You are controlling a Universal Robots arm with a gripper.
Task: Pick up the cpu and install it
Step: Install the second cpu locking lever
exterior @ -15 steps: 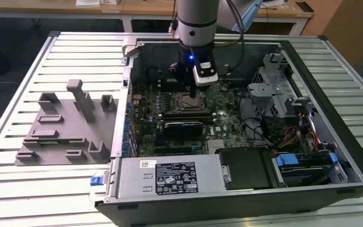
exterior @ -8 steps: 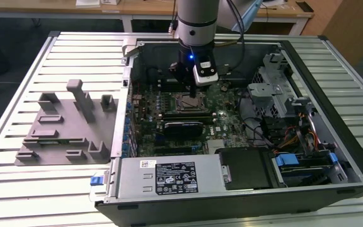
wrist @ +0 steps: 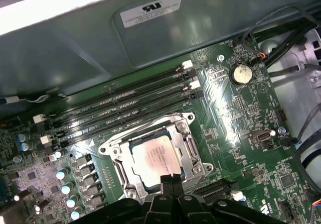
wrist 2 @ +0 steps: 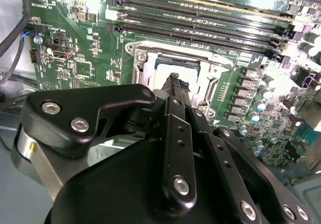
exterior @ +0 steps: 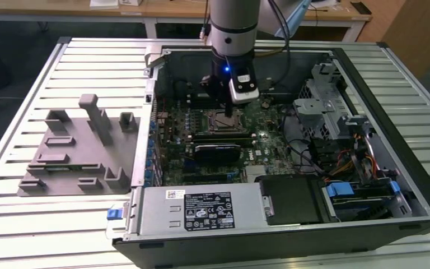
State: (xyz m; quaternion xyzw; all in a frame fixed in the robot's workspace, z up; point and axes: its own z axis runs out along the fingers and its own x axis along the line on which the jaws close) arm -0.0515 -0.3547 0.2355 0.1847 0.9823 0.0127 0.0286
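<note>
Silver-beige metal marks the cpu (wrist: 153,157), which we see lying flat inside the socket frame (wrist: 186,138) on the motherboard (wrist: 235,128), directly beneath our gripper (wrist: 170,180). It sits square to the frame's opening, which we judge means it is already seated in its place rather than still being carried. In the second wrist view the cpu (wrist 2: 163,77) shows just past the fingertips (wrist 2: 175,81), partly hidden by them.

The fingers are drawn together into a narrow point with nothing between them, and the tip hangs over or against the near edge of the chip; we cannot tell whether it touches. A pinched tip like this would suit pressing or nudging a flat part down, not grasping it.

Just beyond the socket from the gripper run the long memory slots (wrist: 120,108), and to one side sits a round coin battery (wrist: 241,74).

In the exterior view the arm (exterior: 234,22) comes straight down into the open computer case (exterior: 394,140), the gripper (exterior: 230,115) over the socket, so it approaches vertically. Well off toward the exterior view's left, a grey fixture tray (exterior: 76,151) rests on the slatted table (exterior: 20,224).
</note>
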